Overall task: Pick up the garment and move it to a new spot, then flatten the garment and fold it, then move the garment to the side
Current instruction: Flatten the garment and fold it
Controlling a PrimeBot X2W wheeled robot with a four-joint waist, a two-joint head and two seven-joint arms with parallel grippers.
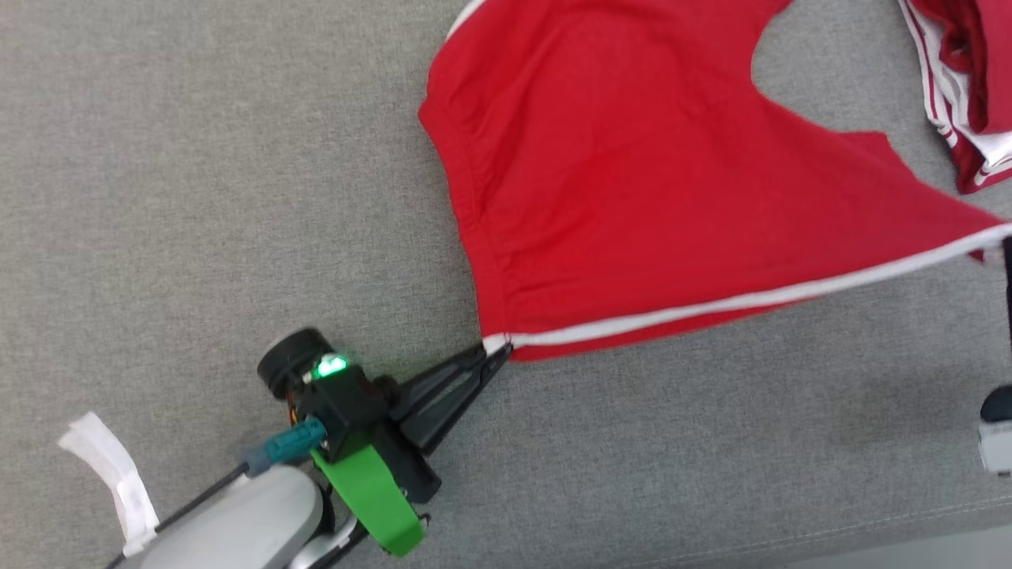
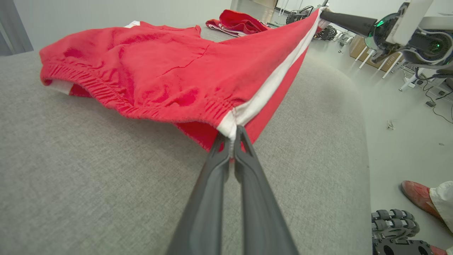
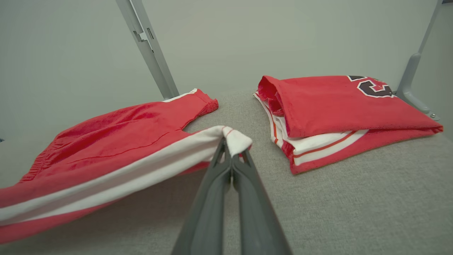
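Observation:
The garment (image 1: 632, 182) is a pair of red shorts with a white side stripe, spread over the grey cushion. My left gripper (image 1: 498, 353) is shut on the waistband corner at the stripe's end, also seen in the left wrist view (image 2: 231, 136). My right gripper (image 3: 231, 148) is shut on the leg hem end of the same stripe (image 3: 237, 141); its dark finger (image 1: 1007, 284) shows at the head view's right edge. The striped edge (image 1: 751, 300) hangs taut between both grippers, lifted off the surface, while the rest of the garment (image 2: 141, 71) lies on the cushion.
A folded red and white jersey (image 3: 339, 113) lies on the cushion beyond the shorts, at the head view's top right (image 1: 964, 87). Grey metal posts (image 3: 148, 46) rise behind. The cushion's edge (image 2: 364, 148) drops to the floor, where a person's red shoe (image 2: 417, 198) stands.

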